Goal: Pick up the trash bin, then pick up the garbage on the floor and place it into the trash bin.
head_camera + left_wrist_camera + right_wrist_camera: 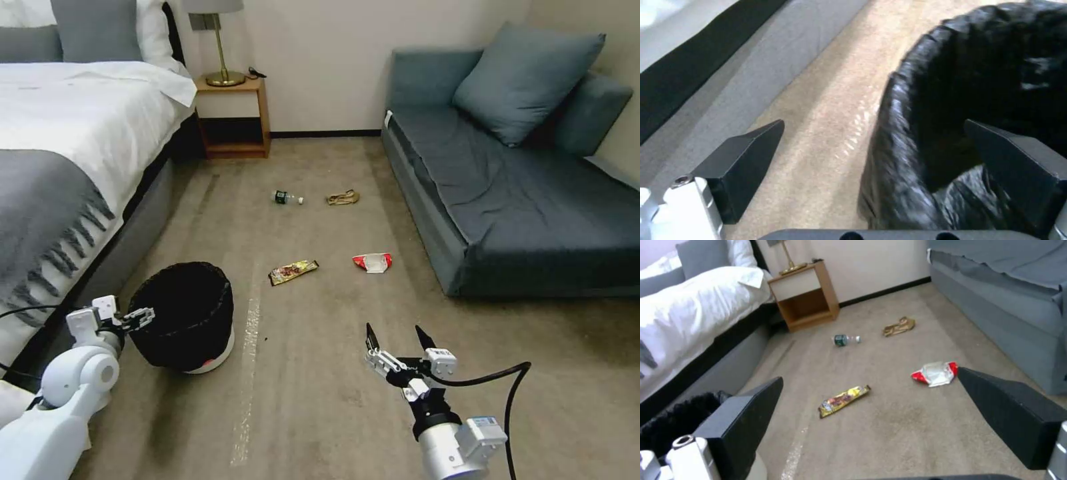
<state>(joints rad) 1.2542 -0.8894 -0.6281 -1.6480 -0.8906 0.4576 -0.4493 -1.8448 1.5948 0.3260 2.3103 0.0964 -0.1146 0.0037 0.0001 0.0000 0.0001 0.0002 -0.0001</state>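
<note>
The trash bin [181,319], round with a crinkly black bag, stands on the carpet beside the bed. My left gripper [138,317] is open at its near rim; in the left wrist view the left gripper [874,122] straddles the bin's rim [902,110], one finger outside and one inside. The garbage lies further out: a gold-brown wrapper [293,271], a red-and-white wrapper [373,263], a small bottle [288,197] and tan paper [343,197]. My right gripper [399,339] hovers open over bare carpet, short of the wrappers [843,401] [935,374].
A bed [60,153] runs along the left, close to the bin. A wooden nightstand [233,117] with a lamp stands at the back wall. A grey-blue sofa [513,193] lines the right side. Open carpet lies between them.
</note>
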